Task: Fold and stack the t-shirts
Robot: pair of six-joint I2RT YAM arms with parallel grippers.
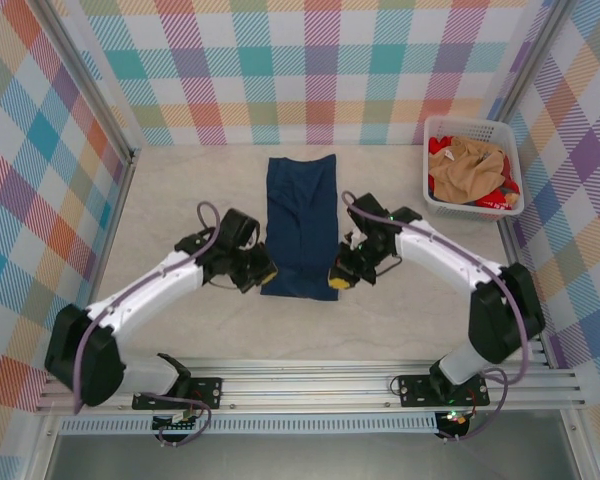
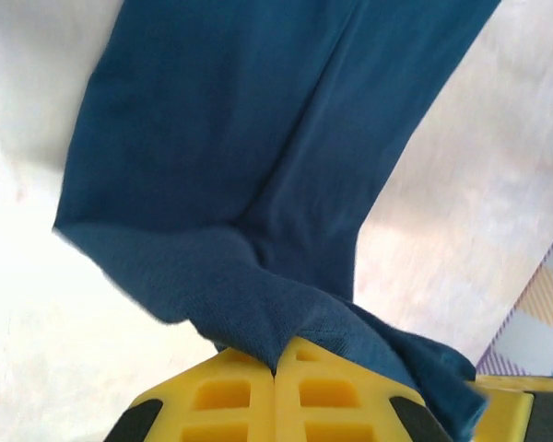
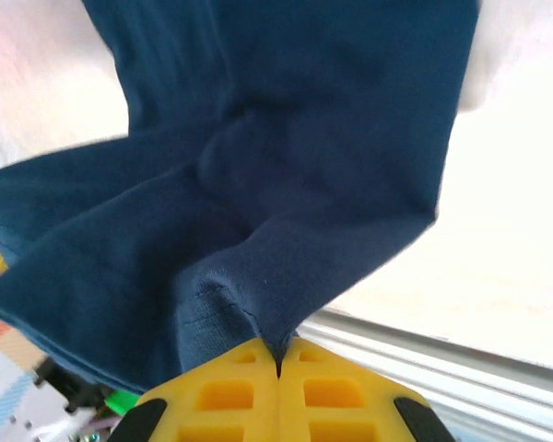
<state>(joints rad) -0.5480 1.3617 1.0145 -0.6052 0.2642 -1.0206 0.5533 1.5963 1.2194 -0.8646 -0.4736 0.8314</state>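
left gripper (image 1: pixel 264 272) and right gripper (image 1: pixel 338 279) clamp navy t-shirt (image 1: pixel 300 215) near-hem corners; mid-fold. next: lift evenly, carry to far edge.

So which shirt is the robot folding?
Look at the middle of the beige table, between the two white arms. A navy blue cloth t-shirt lies there in a long strip. The tan and red shirts are bunched in the white plastic basket.
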